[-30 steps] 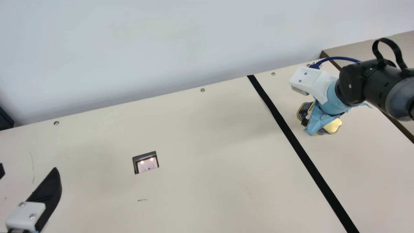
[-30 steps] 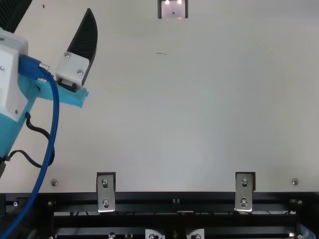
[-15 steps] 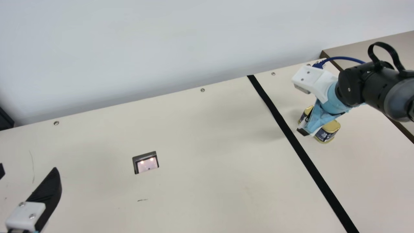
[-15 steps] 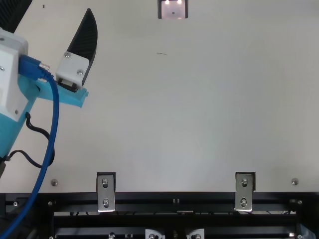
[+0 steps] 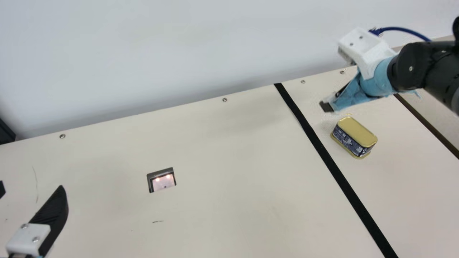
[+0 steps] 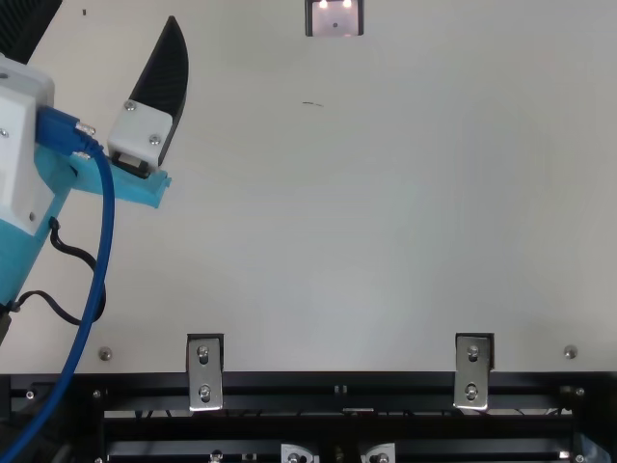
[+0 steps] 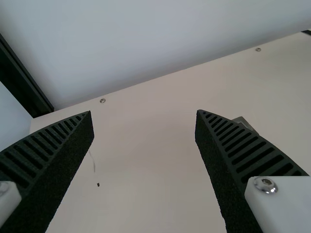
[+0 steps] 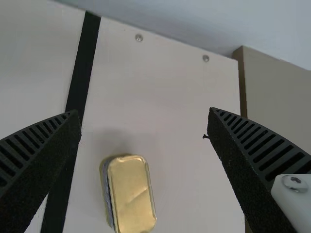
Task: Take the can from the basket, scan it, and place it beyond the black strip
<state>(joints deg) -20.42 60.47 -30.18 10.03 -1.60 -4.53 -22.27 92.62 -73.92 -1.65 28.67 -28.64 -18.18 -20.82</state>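
Behind the cream table (image 5: 229,150) rises a pale wall (image 5: 179,46). The right gripper (image 5: 327,106) has its fingers spread wide around nothing, as does the left gripper (image 5: 31,185). The can (image 5: 356,132) sits on the table near the right gripper, beyond the black strip (image 5: 331,167).

High main and steeper top views share the lit window (image 5: 164,182); closer wrist views slant across the table (image 5: 233,150).
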